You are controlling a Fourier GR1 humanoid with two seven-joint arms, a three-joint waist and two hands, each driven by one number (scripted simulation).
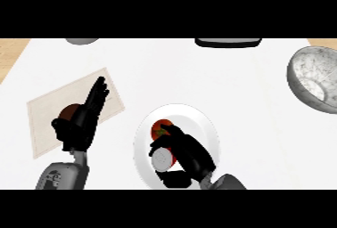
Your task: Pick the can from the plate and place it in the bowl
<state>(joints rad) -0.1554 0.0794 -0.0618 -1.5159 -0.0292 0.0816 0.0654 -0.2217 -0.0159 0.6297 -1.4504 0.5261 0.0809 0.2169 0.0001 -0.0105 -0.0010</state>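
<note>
a white counter top (pixel 197 75) fills most of the frame, with strips of wooden surface (pixel 13 51) seen at the upper left and upper right corners. at the right edge, in the upper part of the frame, a grey marbled bowl (pixel 314 80) is seen, cut off by the border and well apart from everything else. just below the centre a white plate (pixel 197 120) is set, looking taller than wide. to the left of it a beige placemat (pixel 52 111) is laid at an angle, and a brown rounded object (pixel 69 110) is partly seen on it, behind the left hand; what it is cannot be told. the left hand (pixel 82 122) is shown over the placemat in the left half of the frame, fingers straight and pointing toward the top, nothing held in it. the right hand (pixel 187 151) is shown over the lower part of the plate, its fingers and thumb curled round the can (pixel 161 149), which is tilted on the plate; a pale round end is turned toward the lower left and a red-orange tomato on the plate shows above the fingers. along the top edge a dark, rounded-rectangular object (pixel 227 42) and, further left, a small grey rounded object (pixel 82 41) are partly seen, both cut by the frame.
</note>
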